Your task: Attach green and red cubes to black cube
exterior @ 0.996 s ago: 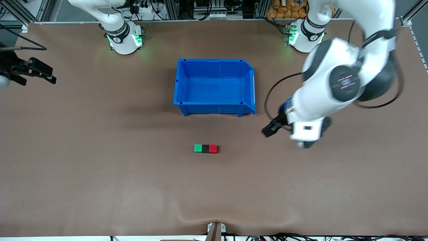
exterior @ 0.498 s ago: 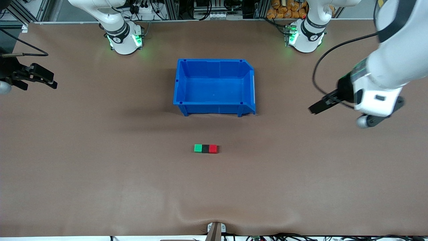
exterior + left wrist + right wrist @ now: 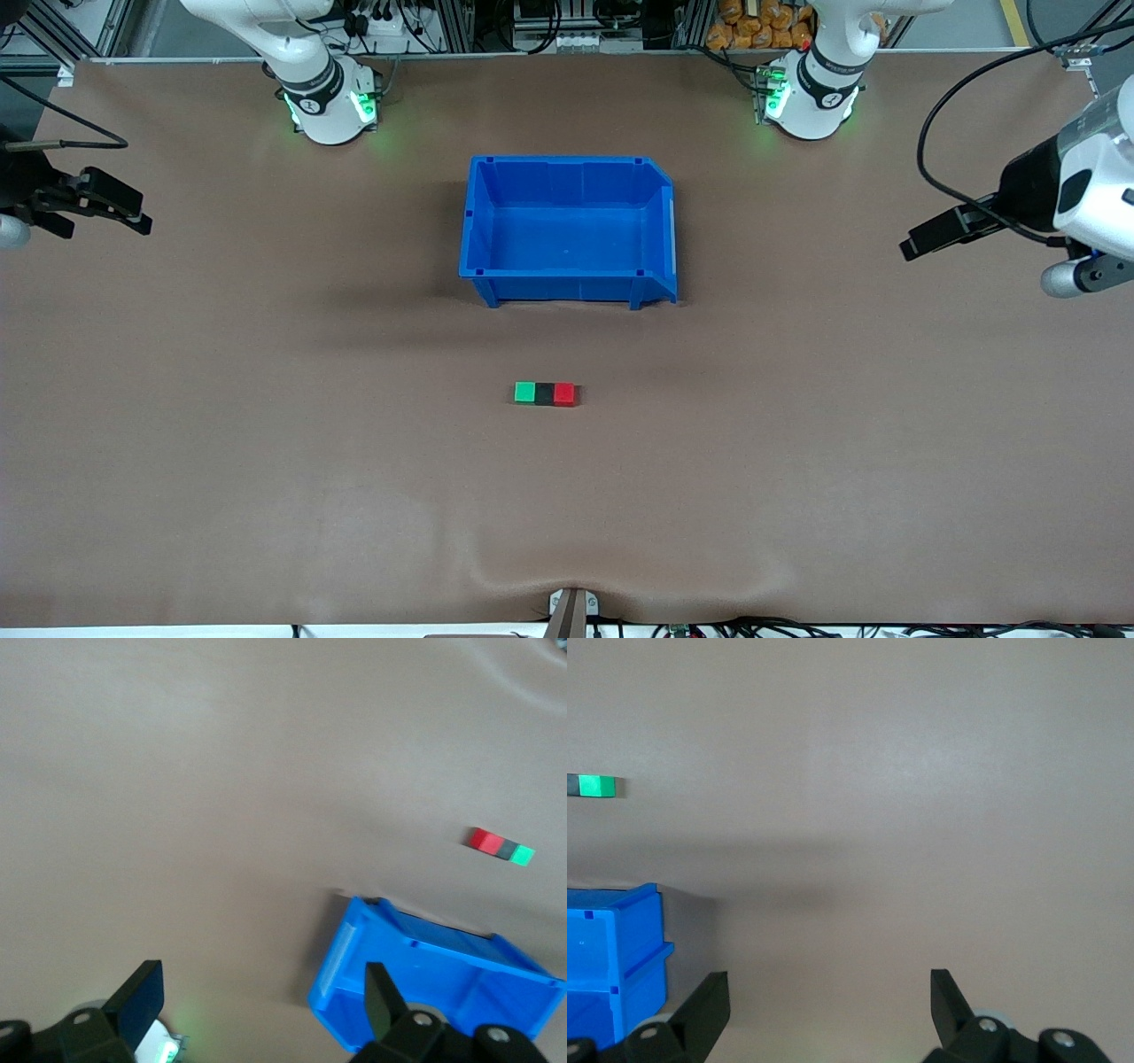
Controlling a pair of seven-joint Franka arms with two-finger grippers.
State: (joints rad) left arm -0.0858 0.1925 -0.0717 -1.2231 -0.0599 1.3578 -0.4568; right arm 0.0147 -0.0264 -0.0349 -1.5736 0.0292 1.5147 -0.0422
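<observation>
The green cube (image 3: 524, 392), the black cube (image 3: 544, 393) and the red cube (image 3: 564, 394) lie touching in one row on the brown table, nearer the front camera than the blue bin (image 3: 567, 232), with the black one in the middle. The left wrist view shows the same row: red cube (image 3: 484, 841), black cube (image 3: 505, 849), green cube (image 3: 523, 855). In the right wrist view only the green cube (image 3: 601, 786) shows whole. My left gripper (image 3: 921, 243) hangs open and empty over the left arm's end of the table. Over the right arm's end, my right gripper (image 3: 133, 215) is open and empty too.
The blue bin (image 3: 434, 983) is empty and stands mid-table between the cubes and the arm bases. A ripple in the table cover (image 3: 567, 576) runs along the edge nearest the front camera.
My left arm has swung up and away from beside the cube row toward its own end of the table, gripper still open. The right arm has barely moved. The cubes have stayed put.
</observation>
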